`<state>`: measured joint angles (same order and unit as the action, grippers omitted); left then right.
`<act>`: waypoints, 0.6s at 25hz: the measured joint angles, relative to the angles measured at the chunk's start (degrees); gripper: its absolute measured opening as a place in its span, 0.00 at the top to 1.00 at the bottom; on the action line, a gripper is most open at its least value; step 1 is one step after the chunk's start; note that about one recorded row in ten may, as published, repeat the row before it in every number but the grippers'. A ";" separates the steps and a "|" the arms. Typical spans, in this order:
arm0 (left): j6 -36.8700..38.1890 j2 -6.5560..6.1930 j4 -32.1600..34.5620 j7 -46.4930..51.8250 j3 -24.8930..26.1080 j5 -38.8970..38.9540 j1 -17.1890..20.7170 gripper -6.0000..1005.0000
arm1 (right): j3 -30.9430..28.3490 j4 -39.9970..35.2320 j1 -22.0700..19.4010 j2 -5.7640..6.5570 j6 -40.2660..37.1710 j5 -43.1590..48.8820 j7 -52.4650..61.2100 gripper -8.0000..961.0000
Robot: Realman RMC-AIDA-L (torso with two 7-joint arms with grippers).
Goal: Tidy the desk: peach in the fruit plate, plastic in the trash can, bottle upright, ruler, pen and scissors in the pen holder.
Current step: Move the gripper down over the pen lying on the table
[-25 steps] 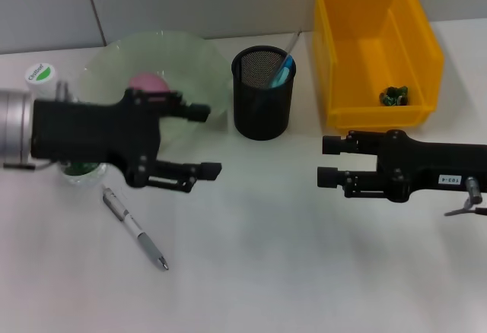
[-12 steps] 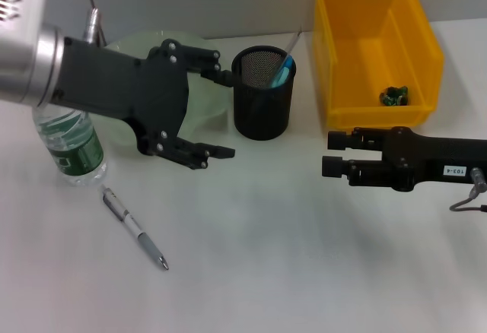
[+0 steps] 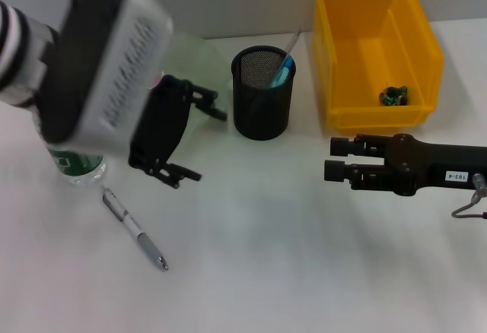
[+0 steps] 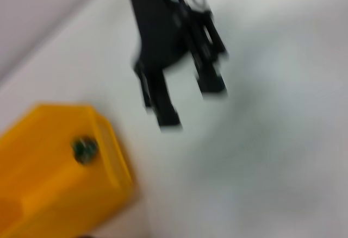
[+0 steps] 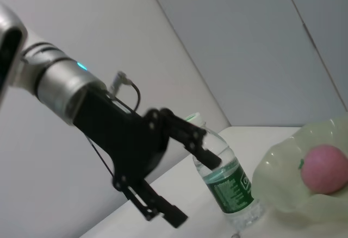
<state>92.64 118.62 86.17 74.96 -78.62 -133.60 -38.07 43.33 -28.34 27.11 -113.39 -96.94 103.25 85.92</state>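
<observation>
Desk (image 3: pixel 304 272): white top, items grouped along its back edge.

Peach (image 5: pixel 325 167): lies in the fruit plate (image 5: pixel 283 192) toward the back left corner. Judged done.

Bottle (image 3: pixel 74 163): stands upright near the left edge, just beside the fruit plate. Judged done.

Trash can (image 3: pixel 377 40): yellow bin at the back right; a small green scrap (image 3: pixel 394 96) lies inside on its floor. Judged to be the plastic, so done.

Pen holder (image 3: pixel 263 93): black mesh cup at the back centre, between plate and bin. Light blue scissors (image 3: pixel 281 71) stand in it with a pale strip beside them, likely the ruler; too little shows to be sure.

Pen (image 3: pixel 135 229): lies flat on the desk toward the front left, in front of the bottle, apart from it. Judged the one item left.

Left gripper (image 3: pixel 181 131): raised above the desk between bottle and pen holder, fingers spread wide, holding nothing.

Right gripper (image 3: pixel 333 158): hovers in front of the trash can, fingers mostly open, empty.
</observation>
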 joint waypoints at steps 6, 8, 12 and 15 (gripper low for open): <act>-2.89 -0.38 2.27 -0.04 -8.93 -8.68 1.04 0.22 | 0.01 0.02 -0.23 0.17 0.72 0.00 1.02 0.25; -2.90 -0.49 2.27 -0.06 -9.83 -9.10 0.89 0.22 | 0.01 0.03 -0.27 0.17 0.89 0.00 1.03 0.25; -2.80 -1.21 1.77 -0.35 -12.82 -9.83 0.29 0.22 | -0.06 0.05 -0.45 0.19 1.32 0.00 1.12 0.25; -3.12 -1.98 0.67 -0.73 -14.82 -10.32 -0.18 0.23 | -0.09 -0.22 -0.52 0.19 1.63 0.00 1.70 0.25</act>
<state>89.52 116.65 86.83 74.23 -93.44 -143.92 -38.26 43.25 -28.56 26.58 -113.20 -95.31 103.25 87.62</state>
